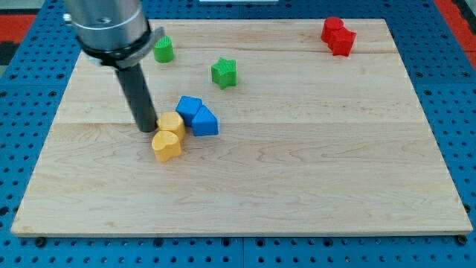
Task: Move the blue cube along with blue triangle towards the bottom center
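Blue cube: plastic, centre-left of wooden board, touching blue triangle block at the view's lower right.
Tip: bare rod, no pincer to open or close; touching upper yellow block, left of the blues.
Lower yellow block: just below.
Risk: pushing rightward drives yellows into blues, scattering the pair sideways, not toward bottom centre.

Tabletop: pale wood, faint grain lines. Surround: blue pegboard, dark holes. Blue cube, blue triangle: same bright blue. Two yellow blocks: orange-yellow. Green star, second green block: bright green. Two red blocks. Rod dark grey, my tip near black.
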Action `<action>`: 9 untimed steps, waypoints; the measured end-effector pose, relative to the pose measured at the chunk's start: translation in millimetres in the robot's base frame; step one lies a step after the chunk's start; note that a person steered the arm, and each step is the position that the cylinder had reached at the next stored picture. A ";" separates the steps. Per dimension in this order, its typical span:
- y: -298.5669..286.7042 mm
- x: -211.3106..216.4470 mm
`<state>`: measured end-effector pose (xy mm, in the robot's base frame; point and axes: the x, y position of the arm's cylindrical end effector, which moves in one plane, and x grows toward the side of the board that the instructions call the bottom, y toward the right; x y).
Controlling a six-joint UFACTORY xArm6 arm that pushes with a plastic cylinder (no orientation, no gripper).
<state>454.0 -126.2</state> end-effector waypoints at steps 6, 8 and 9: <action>69.9 -55.6; 75.2 -32.2; 75.2 -10.1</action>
<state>443.8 -50.9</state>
